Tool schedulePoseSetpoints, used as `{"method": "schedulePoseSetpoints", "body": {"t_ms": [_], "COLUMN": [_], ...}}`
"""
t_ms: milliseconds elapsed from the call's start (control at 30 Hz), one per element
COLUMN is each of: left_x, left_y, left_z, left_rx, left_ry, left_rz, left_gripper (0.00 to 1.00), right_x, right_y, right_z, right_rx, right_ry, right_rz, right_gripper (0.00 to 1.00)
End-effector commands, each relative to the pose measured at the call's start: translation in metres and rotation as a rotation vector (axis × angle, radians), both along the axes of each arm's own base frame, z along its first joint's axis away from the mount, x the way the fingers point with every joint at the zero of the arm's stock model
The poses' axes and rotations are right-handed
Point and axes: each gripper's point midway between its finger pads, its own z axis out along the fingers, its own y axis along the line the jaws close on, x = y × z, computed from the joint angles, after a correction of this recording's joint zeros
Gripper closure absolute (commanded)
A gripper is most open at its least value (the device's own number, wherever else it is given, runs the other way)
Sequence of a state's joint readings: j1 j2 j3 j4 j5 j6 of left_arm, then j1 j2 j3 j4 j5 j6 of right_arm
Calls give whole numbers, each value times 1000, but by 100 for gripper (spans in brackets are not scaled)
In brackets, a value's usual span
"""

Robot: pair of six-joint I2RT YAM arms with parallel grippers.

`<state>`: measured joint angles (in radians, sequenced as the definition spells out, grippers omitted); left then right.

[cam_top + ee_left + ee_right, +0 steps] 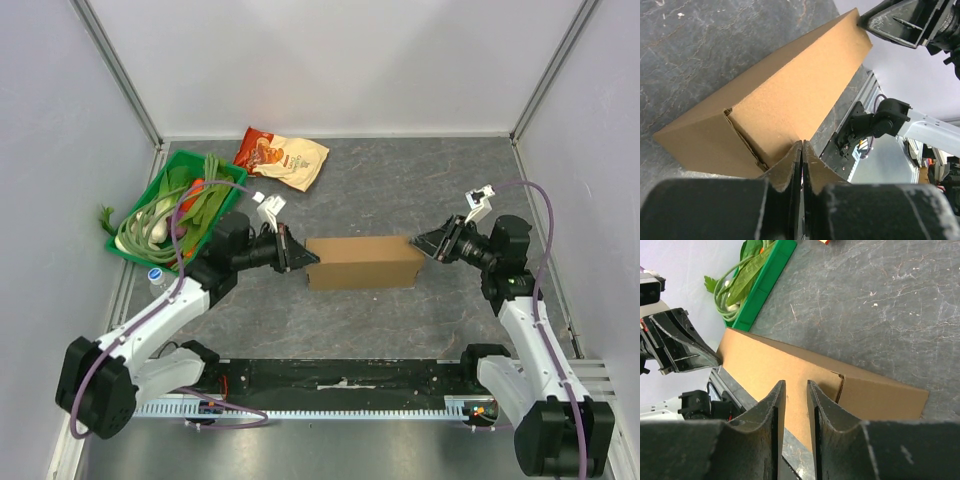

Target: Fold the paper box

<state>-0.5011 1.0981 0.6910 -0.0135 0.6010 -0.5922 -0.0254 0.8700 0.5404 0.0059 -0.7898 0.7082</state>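
Top external view puts the paper box mid-frame, already a closed rectangular block. My left gripper presses its left end, jaws together; my right gripper, jaws narrowly apart, meets its right end. I judge only end-flap tucking remains.

On the surface, the paper box lies between the left gripper and the right gripper, 1 touching each end.
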Motion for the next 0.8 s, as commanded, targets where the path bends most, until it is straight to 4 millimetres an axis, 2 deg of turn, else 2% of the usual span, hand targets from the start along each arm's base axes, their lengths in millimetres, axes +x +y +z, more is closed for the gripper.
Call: {"method": "schedulePoseSetpoints", "body": {"t_ms": [0,133,167,200,233,267,300,333,367,433,467,533,567,600,733,767], "left_x": [-34,-41,-41,-40,-44,-41,-40,-39,-38,-35,-32,-27,-23,-20,-17,-18], "left_y": [37,46,47,45,47,46,46,47,48,48,47,45,42,40,34,33], "left_z": [-88,-78,-74,-62,-58,-41,-32,-23,0,22,41,53,61,64,65,64], "left_rx": [180,210,219,205,212,203,201,204,180,153,130,122,117,114,91,88], "left_ry": [169,135,123,97,102,63,41,20,-29,-85,-127,-154,-164,-170,-161,-154], "left_rz": [83,87,82,72,62,57,58,59,66,81,86,86,83,82,68,62], "left_gripper": [91,89,87,86,84,82,80,79,75,67,62,61,61,61,61,61], "right_x": [-24,-44,-45,-54,-57,-56,-64,-65,-64,-66,-66,-65,-68,-62,-56,-58], "right_y": [-15,-20,-25,-28,-29,-34,-36,-40,-43,-51,-46,-25,-15,-5,8,17], "right_z": [-41,-51,-47,-53,-51,-41,-40,-35,-19,-16,-14,-6,-17,-12,-29,-28], "right_rx": [-135,-180,-206,-236,-249,-273,-293,-326,-351,-408,-402,-312,-249,-205,-202,-198], "right_ry": [166,227,224,262,270,249,273,253,207,199,192,146,201,155,188,179], "right_rz": [-49,-57,-77,-75,-79,-99,-99,-99,-114,-123,-96,1,29,64,69,97], "right_gripper": [68,66,65,64,63,62,60,54,50,41,40,37,37,37,37,37]}}
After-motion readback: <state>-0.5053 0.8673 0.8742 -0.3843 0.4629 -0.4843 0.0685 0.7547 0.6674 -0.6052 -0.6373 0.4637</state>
